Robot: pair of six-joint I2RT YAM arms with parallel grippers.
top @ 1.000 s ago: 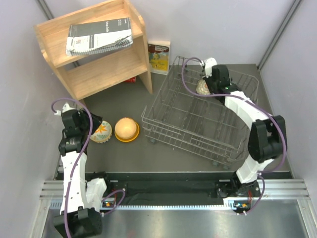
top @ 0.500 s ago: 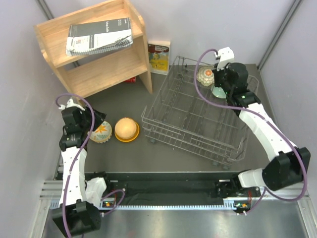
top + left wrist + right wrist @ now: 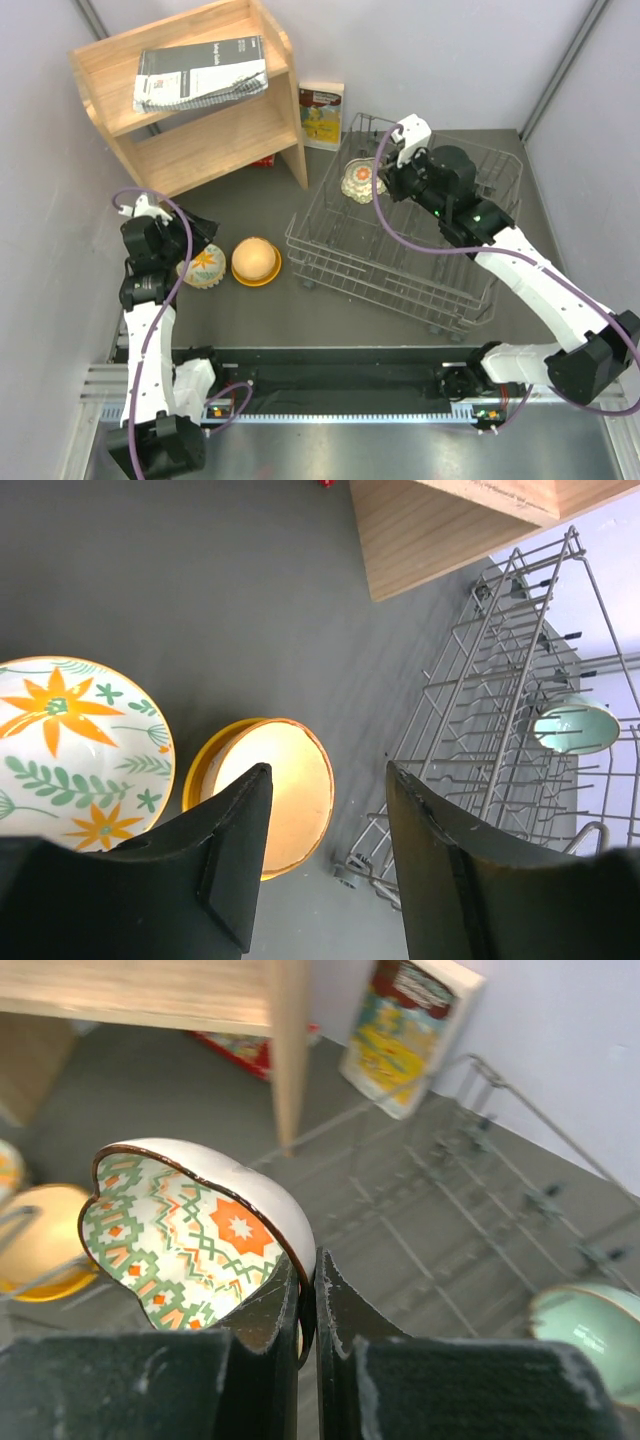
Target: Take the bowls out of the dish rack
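Note:
My right gripper (image 3: 383, 181) is shut on the rim of the scalloped cream bowl with an orange-green pattern (image 3: 358, 180) (image 3: 190, 1222). It holds the bowl tilted above the far left corner of the grey wire dish rack (image 3: 400, 245); the jaws (image 3: 308, 1260) pinch its rim. A pale teal-green bowl (image 3: 590, 1332) (image 3: 575, 727) stands in the rack. My left gripper (image 3: 176, 252) (image 3: 328, 780) is open and empty above the table. Below it are an orange-yellow bowl (image 3: 255, 261) (image 3: 290, 802) and a white bowl with orange flowers (image 3: 204, 266) (image 3: 80, 750), both left of the rack.
A wooden shelf (image 3: 190, 95) with a spiral notebook (image 3: 200, 72) stands at the back left. A book (image 3: 321, 115) leans on the back wall beside the rack. A red item (image 3: 264, 159) lies under the shelf. Walls close both sides.
My right gripper has swung left across the rack's far side with the scalloped bowl in it, the arm now hiding the teal bowl from above. The left arm has barely moved.

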